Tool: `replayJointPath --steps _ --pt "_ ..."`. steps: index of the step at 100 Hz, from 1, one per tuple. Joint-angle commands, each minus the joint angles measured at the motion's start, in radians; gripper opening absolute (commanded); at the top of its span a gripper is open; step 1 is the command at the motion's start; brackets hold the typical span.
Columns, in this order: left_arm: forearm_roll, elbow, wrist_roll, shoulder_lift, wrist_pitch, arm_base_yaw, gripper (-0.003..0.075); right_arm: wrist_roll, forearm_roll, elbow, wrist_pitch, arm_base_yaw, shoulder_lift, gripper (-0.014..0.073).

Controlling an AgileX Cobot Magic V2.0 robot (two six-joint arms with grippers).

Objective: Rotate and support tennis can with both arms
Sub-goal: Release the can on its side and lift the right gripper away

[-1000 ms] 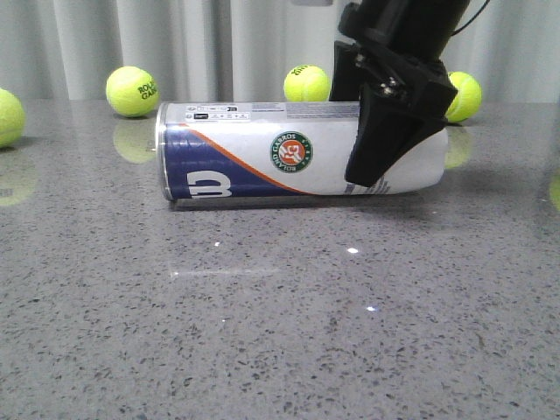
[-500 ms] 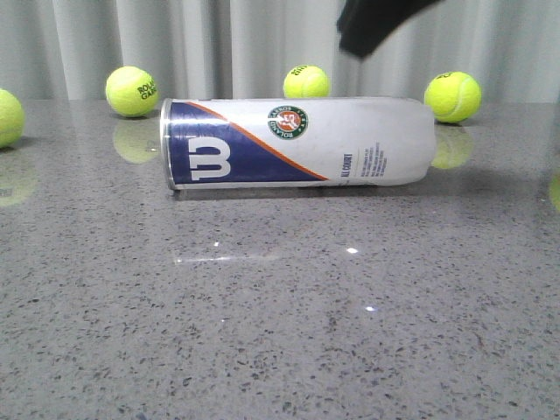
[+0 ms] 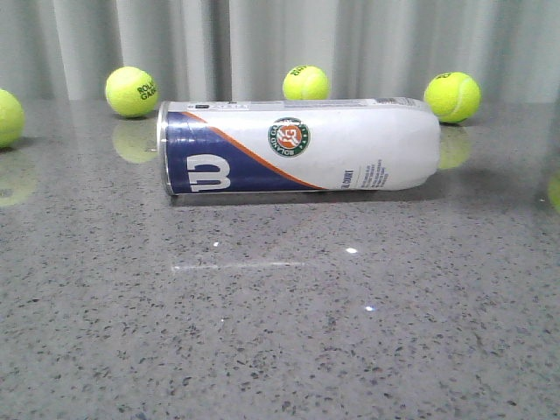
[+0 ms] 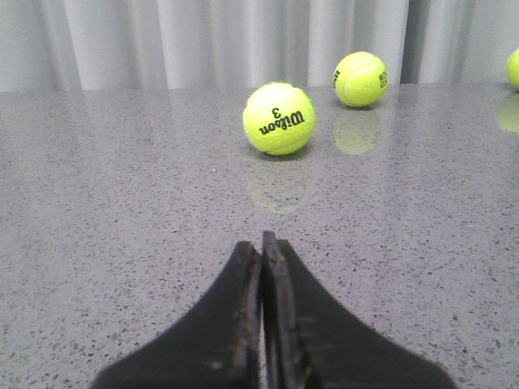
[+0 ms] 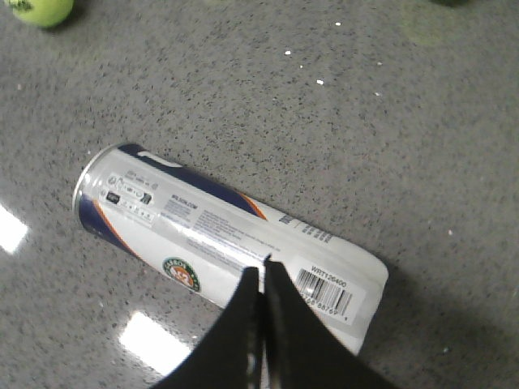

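While both pincers are pressed closed on nothing, the matte black right gripper [image 5: 262, 271] hangs above the table with its tips over the long white cylindrical tennis can [image 5: 227, 243] with the navy section edged in orange. In the right wrist view the can lies directly beneath those tips, clear of them as far as I can judge, its long axis running slantwise across the line of the fingers, silver-rimmed end to one side and barcode end to the other.

The matte black left gripper [image 4: 262, 243] sits low over the speckled grey stone table [image 4: 122, 203], jaws together, pointing at a yellow-green tennis ball [image 4: 279, 117] printed with a "3", well ahead of it, with a second ball [image 4: 361, 79] farther beyond. The can does not appear in that view, so I cannot place it from the left tips.

From the front, the can [image 3: 297, 147] lies on its side on the table, its length running left to right, rim end to the left, emblem facing the camera, with neither arm in sight. Three balls sit behind it near the pale curtain [image 3: 280, 44].

The right arm looks much the nearer, already placed over the can; it would need to part its fingers across the can's width, while the left must travel in to brace an end.
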Motion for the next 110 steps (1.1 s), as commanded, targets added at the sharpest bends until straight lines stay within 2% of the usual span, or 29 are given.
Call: replayJointPath --steps 1,22,49,62,93,110 --pt "-0.007 0.047 -0.008 -0.033 -0.081 0.000 -0.0021 0.120 -0.005 0.057 -0.118 -0.006 -0.081 -0.0057" --pt "-0.007 0.047 -0.008 -0.033 -0.081 0.000 -0.0021 0.134 -0.062 0.314 -0.274 -0.006 -0.236 -0.0057" --pt "-0.007 0.047 -0.008 -0.033 -0.082 0.000 -0.0021 0.132 -0.077 0.643 -0.569 -0.006 -0.552 -0.0057" --pt "-0.007 0.047 -0.008 -0.033 -0.138 0.000 -0.0021 0.132 -0.077 0.793 -0.677 -0.006 -0.722 -0.0057" --pt "-0.007 0.020 -0.008 -0.033 -0.266 0.000 -0.0021 0.107 -0.077 1.022 -0.708 -0.006 -1.056 -0.0057" --pt "-0.007 -0.134 -0.008 -0.028 -0.131 0.000 -0.0021 0.107 -0.077 1.053 -0.704 -0.006 -1.109 -0.0057"
